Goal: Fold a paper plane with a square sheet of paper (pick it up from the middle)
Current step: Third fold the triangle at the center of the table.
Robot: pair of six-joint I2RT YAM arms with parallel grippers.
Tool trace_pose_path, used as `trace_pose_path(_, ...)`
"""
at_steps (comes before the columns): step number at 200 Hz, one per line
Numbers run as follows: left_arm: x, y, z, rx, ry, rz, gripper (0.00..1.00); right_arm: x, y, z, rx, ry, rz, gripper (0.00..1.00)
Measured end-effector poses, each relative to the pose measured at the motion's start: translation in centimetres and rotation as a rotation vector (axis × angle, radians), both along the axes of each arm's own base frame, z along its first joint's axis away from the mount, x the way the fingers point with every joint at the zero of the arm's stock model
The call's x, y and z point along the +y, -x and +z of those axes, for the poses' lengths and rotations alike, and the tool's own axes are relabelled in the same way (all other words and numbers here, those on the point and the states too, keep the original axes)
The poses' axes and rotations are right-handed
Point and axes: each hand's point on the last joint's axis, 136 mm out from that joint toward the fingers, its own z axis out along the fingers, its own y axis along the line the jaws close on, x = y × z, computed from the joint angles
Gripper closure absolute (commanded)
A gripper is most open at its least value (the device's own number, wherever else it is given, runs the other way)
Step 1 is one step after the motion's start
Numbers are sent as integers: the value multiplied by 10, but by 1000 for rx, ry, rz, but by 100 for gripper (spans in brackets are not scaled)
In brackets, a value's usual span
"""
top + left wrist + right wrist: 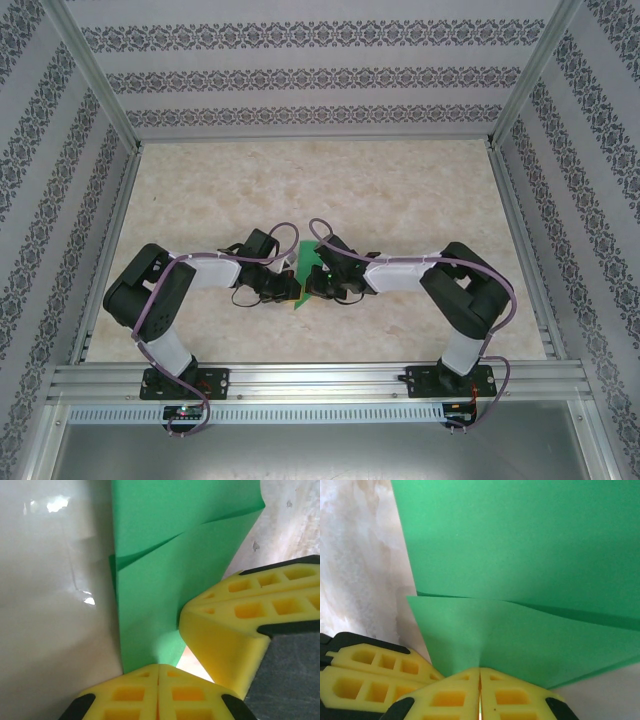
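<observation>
The bright green sheet of paper [306, 262] lies at the table's middle, folded into overlapping layers with slanted creases. My left gripper [293, 290] meets it from the left and my right gripper [314, 285] from the right, their tips almost touching. In the left wrist view the left gripper [159, 672] is shut on the paper's [165, 570] lower edge, with the right arm's yellow fingers [220, 630] close beside it. In the right wrist view the right gripper [480, 676] is shut on a folded flap of the paper [520, 545], and the left arm's fingers [370, 667] sit at lower left.
The beige marbled table [300, 190] is boxed in by patterned walls and aluminium posts. A metal rail [320, 380] carrying both arm bases runs along the near edge. The glossy table top shows close to the paper's left side.
</observation>
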Motion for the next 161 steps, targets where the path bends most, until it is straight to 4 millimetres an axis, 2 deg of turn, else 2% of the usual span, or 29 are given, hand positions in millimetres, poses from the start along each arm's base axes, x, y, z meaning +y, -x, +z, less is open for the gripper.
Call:
trace_pose_path(53,1,-2,0,-18,-11,-8,96,-8,-10,0,14,-7,-43,90)
trace_pose_path(161,2,-2,-1,-35,-10,-23,97,-47,-44,-1,13,-77,-139,88)
